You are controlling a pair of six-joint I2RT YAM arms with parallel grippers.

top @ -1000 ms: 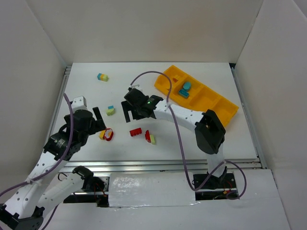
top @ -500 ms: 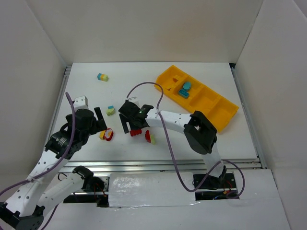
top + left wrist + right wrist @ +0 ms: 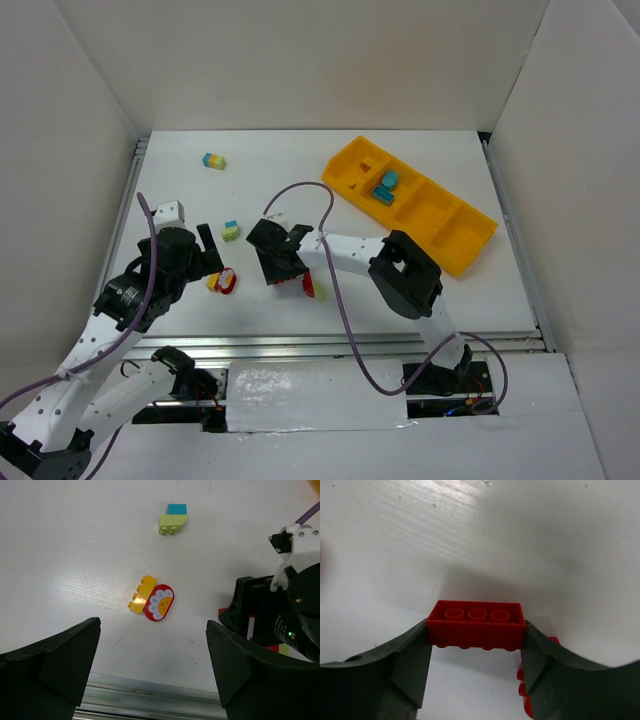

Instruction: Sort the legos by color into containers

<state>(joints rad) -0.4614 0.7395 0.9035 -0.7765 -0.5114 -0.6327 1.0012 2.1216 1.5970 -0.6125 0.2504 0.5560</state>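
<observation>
My right gripper (image 3: 283,272) is down on the table, shut on a red brick (image 3: 476,626), one finger at each end of it. A red and pale-green clump (image 3: 314,288) lies just right of it; its red part shows in the right wrist view (image 3: 532,692). My left gripper (image 3: 152,647) is open and empty, above the table close to a yellow and red clump (image 3: 152,600), which also shows in the top view (image 3: 222,281). The orange-yellow tray (image 3: 468,236) lies at the back right, with teal bricks (image 3: 387,186) in its second compartment from the left.
A teal and pale-green clump (image 3: 231,231) lies behind the left gripper, also in the left wrist view (image 3: 172,519). A teal and yellow clump (image 3: 214,161) lies at the far left. The right arm (image 3: 285,615) is close on the left gripper's right. White walls surround the table.
My right gripper moved toward the near left, came down over the red brick and closed on it. The left arm barely moved.
</observation>
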